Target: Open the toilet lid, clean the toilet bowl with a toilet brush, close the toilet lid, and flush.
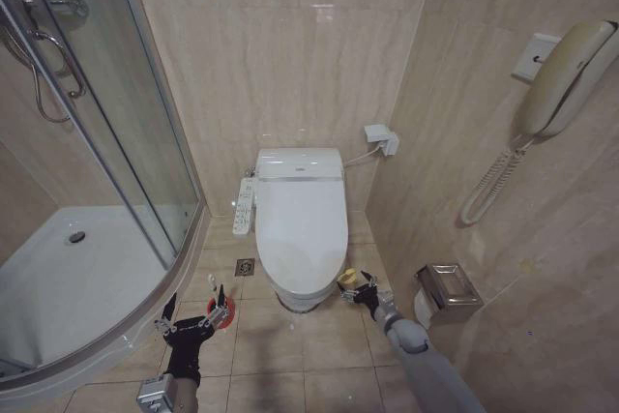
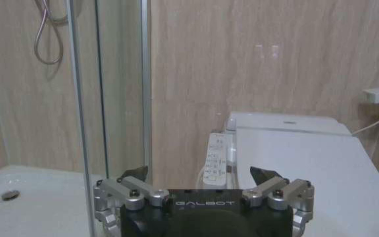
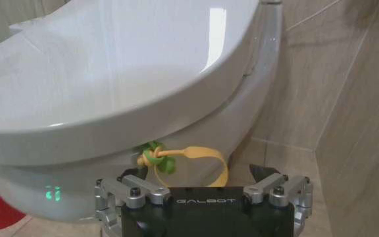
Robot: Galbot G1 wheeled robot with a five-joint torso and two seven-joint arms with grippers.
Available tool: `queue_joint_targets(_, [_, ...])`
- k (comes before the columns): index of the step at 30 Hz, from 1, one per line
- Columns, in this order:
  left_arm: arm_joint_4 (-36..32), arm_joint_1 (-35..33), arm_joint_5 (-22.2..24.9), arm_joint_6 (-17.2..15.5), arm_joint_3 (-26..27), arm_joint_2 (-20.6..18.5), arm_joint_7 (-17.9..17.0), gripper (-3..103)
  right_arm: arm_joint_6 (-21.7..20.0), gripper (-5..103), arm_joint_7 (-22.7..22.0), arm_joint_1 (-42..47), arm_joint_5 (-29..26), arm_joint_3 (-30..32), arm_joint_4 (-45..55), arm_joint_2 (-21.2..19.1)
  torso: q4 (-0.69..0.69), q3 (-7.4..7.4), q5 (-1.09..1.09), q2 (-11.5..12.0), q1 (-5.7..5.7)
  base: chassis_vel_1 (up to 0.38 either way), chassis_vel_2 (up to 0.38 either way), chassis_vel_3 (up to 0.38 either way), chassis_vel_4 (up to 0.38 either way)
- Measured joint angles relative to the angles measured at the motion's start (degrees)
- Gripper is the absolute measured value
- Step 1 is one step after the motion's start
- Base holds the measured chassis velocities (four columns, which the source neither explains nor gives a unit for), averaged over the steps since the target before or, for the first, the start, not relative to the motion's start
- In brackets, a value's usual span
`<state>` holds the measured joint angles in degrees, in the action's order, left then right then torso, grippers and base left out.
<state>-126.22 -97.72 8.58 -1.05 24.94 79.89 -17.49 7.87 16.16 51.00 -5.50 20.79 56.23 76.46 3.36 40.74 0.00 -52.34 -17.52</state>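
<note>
Even, soft indoor light here.
I see glare on the toilet lid (image 3: 130,64), and my head view bends at its edges.

the toilet lid (image 1: 302,224) lies shut. open floor (image 1: 266,336) lies before the bowl; the shower tray (image 1: 58,287) crowds one side, the tiled wall (image 1: 503,268) the other.

Tiled floor (image 1: 290,355) and what you have standing on it

You see the toilet bowl (image 1: 298,299), a drain (image 1: 245,266), the red brush holder (image 1: 221,316) and shower tray (image 1: 58,287).

Open right gripper (image 3: 201,174) beneath closed toilet lid (image 3: 110,69)
</note>
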Motion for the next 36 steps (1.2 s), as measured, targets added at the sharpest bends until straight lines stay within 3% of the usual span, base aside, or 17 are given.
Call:
queue_joint_targets(17, [0.00, 0.00, 0.00, 0.00, 0.00, 0.00, 0.00, 100, 1.01, 100, 0.62, -1.18, 0.58, 0.05, -1.54, -0.32, 0.00, 0.00, 0.00, 0.00, 0.01, 0.000, 0.000, 0.000, 0.000])
queue_joint_targets(28, [0.00, 0.00, 0.00, 0.00, 0.00, 0.00, 0.00, 100, 1.53, 100, 1.07, 1.45, 0.45, 0.94, 1.40, -3.35, 0.01, 0.00, 0.00, 0.00, 0.01, 0.000, 0.000, 0.000, 0.000])
queue_joint_targets(36, [0.00, 0.00, 0.00, 0.00, 0.00, 0.00, 0.00, 100, 1.80, 100, 1.07, 1.25, 0.36, 1.23, 0.78, -2.31, 0.00, 0.00, 0.00, 0.00, 0.01, 0.000, 0.000, 0.000, 0.000])
